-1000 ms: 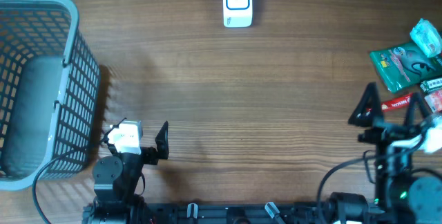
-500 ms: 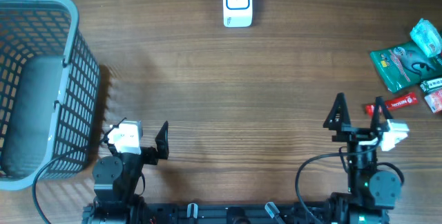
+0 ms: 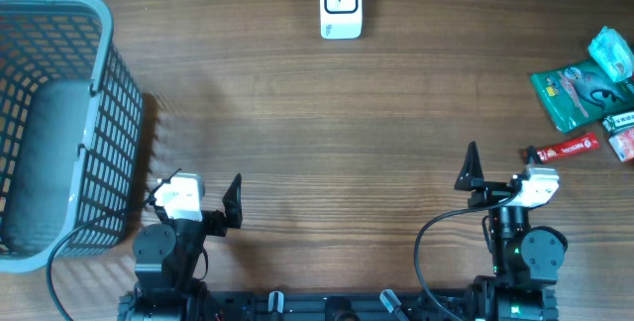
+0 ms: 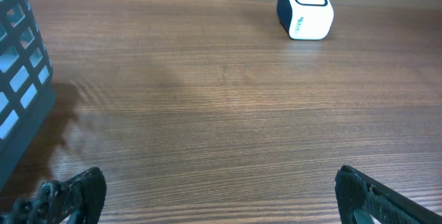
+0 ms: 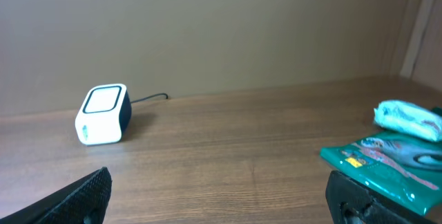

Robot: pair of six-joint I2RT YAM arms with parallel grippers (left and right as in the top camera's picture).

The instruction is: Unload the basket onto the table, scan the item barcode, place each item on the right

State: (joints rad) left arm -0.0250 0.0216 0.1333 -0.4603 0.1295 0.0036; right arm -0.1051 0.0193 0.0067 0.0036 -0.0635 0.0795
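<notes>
**Right arm drawn back from the packets; both claws wide and empty**

Since a second ago the right gripper (image 3: 500, 162) has swung away from the packets at the table's right edge and back to the near edge. The left gripper (image 3: 196, 200) has not moved. Both claws stand fully spread, holding and touching nothing.

The items to scan lie flat at the far right: a glossy green packet (image 3: 570, 93), a crinkled pale blue pouch (image 3: 612, 52), and a slim red sachet (image 3: 567, 149) nearest the right claw. The scanner (image 3: 341, 4), a rounded white box, sits mid-table at the far side. A blue-grey plastic lattice basket (image 3: 99, 24) stands at the left of the wood-grain table (image 3: 347, 133).
</notes>
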